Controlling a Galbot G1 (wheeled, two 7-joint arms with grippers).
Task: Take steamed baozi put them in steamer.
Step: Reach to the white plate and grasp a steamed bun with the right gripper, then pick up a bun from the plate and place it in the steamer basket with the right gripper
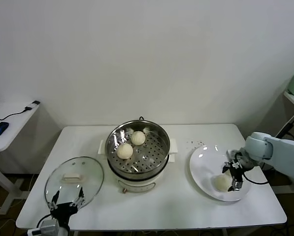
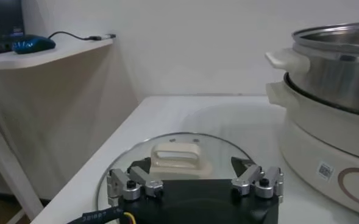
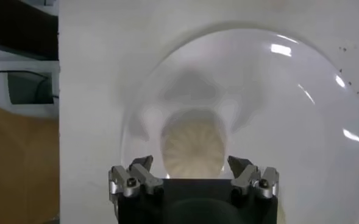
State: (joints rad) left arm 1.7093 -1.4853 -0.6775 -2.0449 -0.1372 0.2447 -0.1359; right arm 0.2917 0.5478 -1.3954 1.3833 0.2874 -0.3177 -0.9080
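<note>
The steel steamer (image 1: 152, 160) stands mid-table on its white base and holds two cream baozi (image 1: 125, 151) (image 1: 138, 137) on the perforated tray. Two more baozi (image 1: 220, 182) lie on the white plate (image 1: 203, 164) at the right. My right gripper (image 1: 233, 173) is open just above the plate, its fingers on either side of one baozi (image 3: 193, 145) and clear of it. My left gripper (image 1: 67, 202) is open and empty at the front left, over the near rim of the glass lid (image 1: 73, 179). The steamer's side (image 2: 331, 79) shows in the left wrist view.
The glass lid with its cream handle (image 2: 175, 160) lies flat at the table's front left. A side desk (image 1: 9, 123) with a blue mouse stands at the far left. Dark crumbs (image 1: 196, 143) lie behind the plate. The plate sits near the table's right edge.
</note>
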